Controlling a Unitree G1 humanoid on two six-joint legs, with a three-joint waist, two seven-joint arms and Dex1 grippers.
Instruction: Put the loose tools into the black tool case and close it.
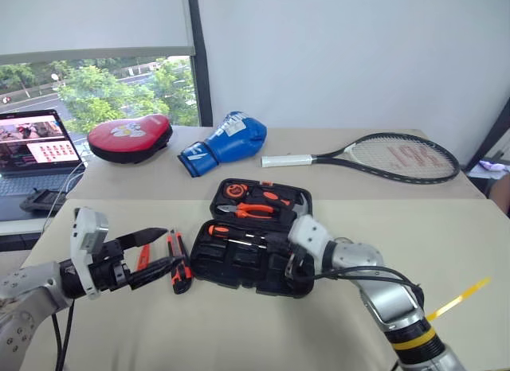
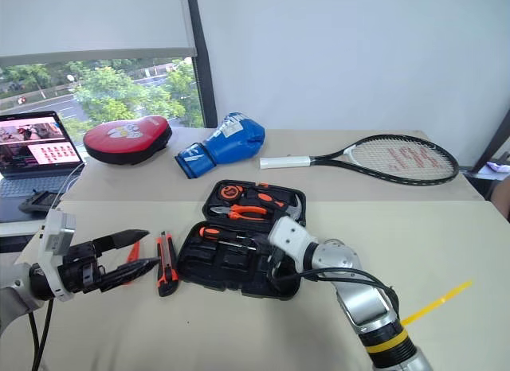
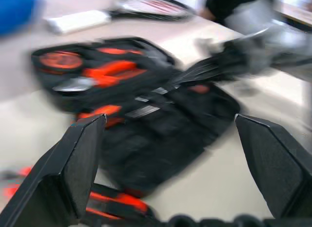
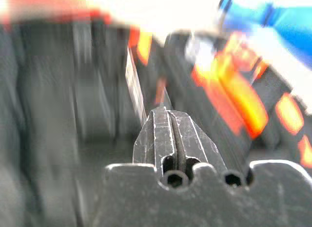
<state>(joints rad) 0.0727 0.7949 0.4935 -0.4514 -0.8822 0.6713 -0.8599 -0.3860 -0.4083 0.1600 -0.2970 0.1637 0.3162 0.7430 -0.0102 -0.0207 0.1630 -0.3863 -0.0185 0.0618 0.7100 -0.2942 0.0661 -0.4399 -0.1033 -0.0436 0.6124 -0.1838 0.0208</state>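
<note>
Beige table (image 1: 446, 251), left tool (image 1: 162, 250) level, spread, right tool (image 4: 171, 121) pressed together over case (image 1: 247, 259).

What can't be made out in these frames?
- Near right corner of the tool case: hidden by the right claw in both eye views.
- Item beside the utility knife: hidden by the left claw.
- Case slots: blurred in both wrist views.

Silver arms, black end effector (image 1: 155, 255), yellow wristband (image 1: 414, 337)
</note>
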